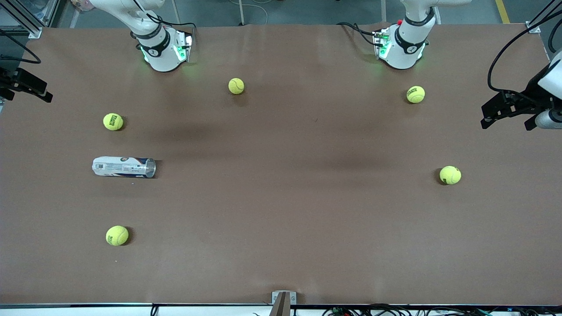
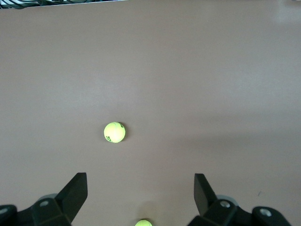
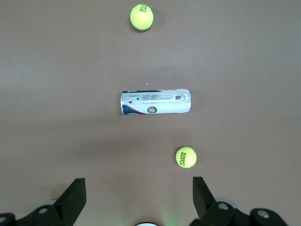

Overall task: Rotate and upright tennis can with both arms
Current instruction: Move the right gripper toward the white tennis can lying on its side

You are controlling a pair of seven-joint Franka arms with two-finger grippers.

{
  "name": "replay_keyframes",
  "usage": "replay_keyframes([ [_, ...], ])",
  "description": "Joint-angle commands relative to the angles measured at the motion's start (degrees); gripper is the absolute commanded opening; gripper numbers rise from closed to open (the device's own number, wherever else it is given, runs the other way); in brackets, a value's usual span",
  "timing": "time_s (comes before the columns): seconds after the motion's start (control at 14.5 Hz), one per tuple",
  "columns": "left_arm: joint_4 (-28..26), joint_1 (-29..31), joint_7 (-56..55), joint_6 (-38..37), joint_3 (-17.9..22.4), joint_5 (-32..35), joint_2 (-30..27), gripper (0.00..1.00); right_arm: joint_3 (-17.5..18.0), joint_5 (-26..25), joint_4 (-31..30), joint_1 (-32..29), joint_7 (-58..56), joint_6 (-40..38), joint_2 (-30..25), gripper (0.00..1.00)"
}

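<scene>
The tennis can [image 1: 124,167] is lying on its side on the brown counter [image 1: 281,197], toward the right arm's end, with its open silvery rim pointing toward the middle of the counter. In the right wrist view the can [image 3: 155,102] is showing its white and navy label, and nothing is touching it.

Five tennis balls are sitting around the counter. One ball [image 1: 113,121] is resting farther from the front camera than the can, and another ball [image 1: 117,235] is lying nearer to that camera than the can; both are well apart from it. A third ball [image 1: 236,86] is sitting near the right arm's base [image 1: 163,50]. A fourth ball [image 1: 415,94] is lying near the left arm's base [image 1: 400,46], and a fifth ball [image 1: 450,174] is resting nearer the front camera, toward the left arm's end.

The right gripper [image 3: 138,200] is hanging high over the counter above the can's area, its jaws standing wide apart and holding nothing. The left gripper [image 2: 141,197] is hanging over the left arm's end of the counter, its jaws likewise spread wide and empty.
</scene>
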Motion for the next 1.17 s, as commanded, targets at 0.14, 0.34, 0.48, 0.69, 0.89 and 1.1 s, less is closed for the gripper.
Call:
replay_keyframes([
  [0.14, 0.2, -0.1, 0.3, -0.3, 0.2, -0.3, -0.4, 1.00, 0.6, -0.6, -1.8, -0.8, -1.2, 1.6, -1.4, 1.00],
  [0.34, 0.2, 0.0, 0.4, -0.3, 0.2, -0.3, -0.5, 1.00, 0.6, -0.6, -1.8, -0.5, -1.2, 1.1, -1.3, 1.00],
  [0.48, 0.2, -0.1, 0.3, -0.3, 0.2, -0.3, -0.5, 1.00, 0.6, -0.6, -1.7, -0.4, -1.3, 0.7, -1.3, 1.00],
  [0.69, 0.2, 0.0, 0.6, -0.3, 0.2, -0.3, -0.4, 1.00, 0.6, -0.8, 0.0, -0.5, -1.2, 0.2, -0.9, 1.00],
  [0.89, 0.2, 0.0, 1.2, -0.3, 0.2, -0.3, -0.5, 1.00, 0.5, -1.5, 2.5, -0.9, -1.1, 0.5, 0.9, 1.00],
  [1.1, 0.2, 0.0, 1.4, -0.3, 0.2, 0.0, -0.5, 1.00, 0.4, -1.7, 2.9, -1.2, -0.8, 1.9, 4.8, 1.00],
])
